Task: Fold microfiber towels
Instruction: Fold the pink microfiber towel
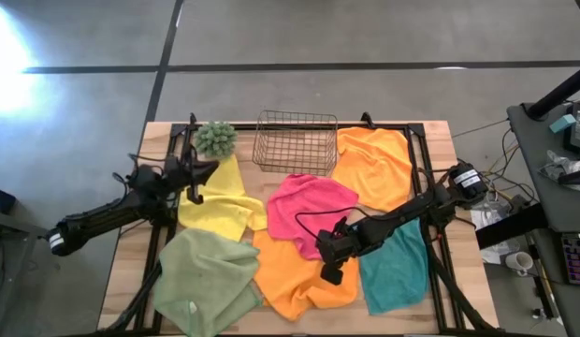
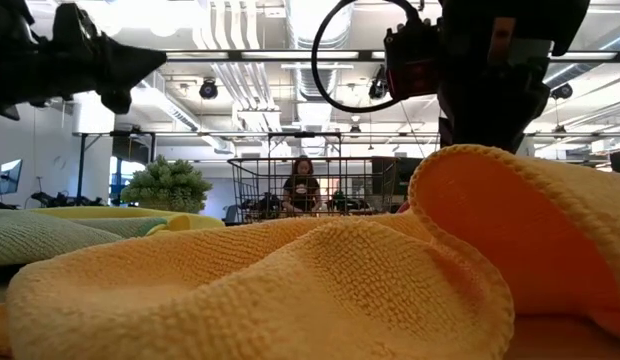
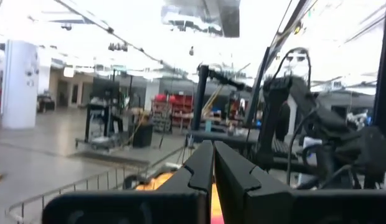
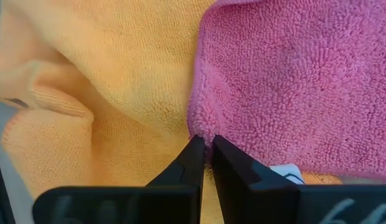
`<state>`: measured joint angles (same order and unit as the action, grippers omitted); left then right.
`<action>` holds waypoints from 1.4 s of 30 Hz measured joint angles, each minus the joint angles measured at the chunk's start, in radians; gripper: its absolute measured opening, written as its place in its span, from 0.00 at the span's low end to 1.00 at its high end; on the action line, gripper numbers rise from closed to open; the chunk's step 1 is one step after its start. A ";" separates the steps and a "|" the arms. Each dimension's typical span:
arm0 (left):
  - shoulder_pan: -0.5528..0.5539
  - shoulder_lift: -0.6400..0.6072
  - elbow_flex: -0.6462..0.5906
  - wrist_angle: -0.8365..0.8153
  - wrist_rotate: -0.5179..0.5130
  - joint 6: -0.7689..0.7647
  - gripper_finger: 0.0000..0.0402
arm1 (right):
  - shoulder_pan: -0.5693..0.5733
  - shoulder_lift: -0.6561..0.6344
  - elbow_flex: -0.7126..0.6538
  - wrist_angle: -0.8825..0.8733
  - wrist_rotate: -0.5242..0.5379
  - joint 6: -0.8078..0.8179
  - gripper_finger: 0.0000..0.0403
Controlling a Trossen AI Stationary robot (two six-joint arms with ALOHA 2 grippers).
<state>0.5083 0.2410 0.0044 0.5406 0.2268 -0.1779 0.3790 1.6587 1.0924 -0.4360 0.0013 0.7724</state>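
Right wrist view, nubby pink towel (image 4: 292, 81), rumpled orange towel (image 4: 112, 93)

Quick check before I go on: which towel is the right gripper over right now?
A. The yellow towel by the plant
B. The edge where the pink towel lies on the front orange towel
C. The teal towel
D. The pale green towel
B: the right wrist view shows the right gripper, fingers together, at the pink towel's edge over the front orange towel; the high view agrees.

Open industrial workshop: exposed ceiling ducts (image 2: 240, 40).
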 joint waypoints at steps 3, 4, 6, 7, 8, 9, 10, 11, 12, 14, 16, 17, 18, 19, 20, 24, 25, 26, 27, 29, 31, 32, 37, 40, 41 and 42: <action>0.000 0.001 0.000 0.063 0.004 0.001 0.00 | 0.000 0.000 0.000 0.000 0.000 0.021 0.06; 0.000 0.001 0.000 0.075 0.004 0.001 0.00 | 0.000 0.000 0.000 0.000 0.000 0.025 0.06; 0.000 0.001 0.000 0.080 0.004 0.001 0.00 | 0.000 0.000 0.000 0.000 0.000 0.038 0.06; 0.000 0.004 0.000 0.080 0.005 0.001 0.00 | 0.000 0.000 0.000 0.000 0.000 0.041 0.06; 0.000 0.008 0.000 0.080 0.007 0.001 0.00 | 0.000 0.000 0.000 0.000 0.000 0.042 0.06; 0.000 0.015 0.000 0.080 0.013 0.001 0.00 | 0.000 0.000 0.000 0.000 0.000 0.042 0.06; 0.000 0.022 0.000 0.080 0.028 0.001 0.00 | 0.000 0.000 0.000 0.000 0.000 0.042 0.06; -0.001 0.031 0.000 0.080 0.040 0.001 0.00 | 0.000 0.000 0.000 0.001 0.000 0.042 0.06; 0.000 0.040 0.000 0.084 0.056 0.001 0.00 | 0.000 0.000 0.000 0.001 0.000 0.041 0.06; 0.000 0.062 0.009 0.087 0.082 0.000 0.03 | 0.000 0.000 0.000 0.001 0.000 0.039 0.06; 0.000 0.093 0.046 0.089 0.098 0.000 0.07 | 0.000 0.000 0.000 0.001 0.000 0.038 0.06; 0.000 0.111 0.067 0.103 0.099 0.000 0.10 | 0.000 0.000 0.000 0.001 0.000 0.038 0.06; 0.000 0.130 0.083 0.115 0.099 -0.001 0.14 | 0.000 0.000 0.000 0.001 0.000 0.033 0.06; 0.000 0.150 0.102 0.126 0.100 -0.004 0.17 | 0.000 0.000 0.000 0.001 0.001 0.028 0.06; 0.000 0.171 0.124 0.145 0.101 -0.018 0.21 | 0.000 0.000 0.000 0.002 0.001 0.028 0.06; -0.001 0.263 0.210 0.165 0.118 -0.084 0.32 | 0.000 0.000 0.000 0.003 0.001 0.028 0.06; -0.004 0.294 0.229 0.165 0.142 -0.085 0.33 | 0.000 0.000 0.000 0.004 0.001 0.028 0.06; -0.012 0.323 0.246 0.160 0.165 -0.077 0.33 | 0.000 0.000 0.000 0.005 0.001 0.028 0.06; -0.023 0.352 0.264 0.155 0.184 -0.070 0.34 | 0.000 0.000 0.000 0.006 0.001 0.028 0.06; -0.052 0.406 0.301 0.132 0.203 -0.031 0.34 | 0.000 0.000 0.000 0.007 0.002 0.021 0.06; -0.093 0.449 0.334 0.056 0.209 0.047 0.34 | 0.000 0.000 0.000 0.007 0.001 0.014 0.06; -0.116 0.467 0.355 -0.009 0.210 0.093 0.34 | 0.000 0.000 0.000 0.007 0.002 0.013 0.06; -0.260 0.570 0.456 -0.411 0.125 0.289 0.34 | 0.000 0.000 0.000 0.007 0.002 0.012 0.06; -0.367 0.632 0.493 -0.540 0.026 0.373 0.34 | 0.000 0.000 0.000 0.008 0.002 0.012 0.06; -0.399 0.656 0.497 -0.559 -0.001 0.388 0.34 | 0.000 0.000 0.000 0.008 0.002 0.012 0.06; -0.431 0.681 0.501 -0.566 -0.025 0.396 0.34 | 0.000 0.000 0.000 0.007 0.002 0.012 0.06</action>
<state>0.0771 0.9223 0.5053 -0.0256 0.2021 0.2186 0.3790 1.6585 1.0920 -0.4286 0.0030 0.7843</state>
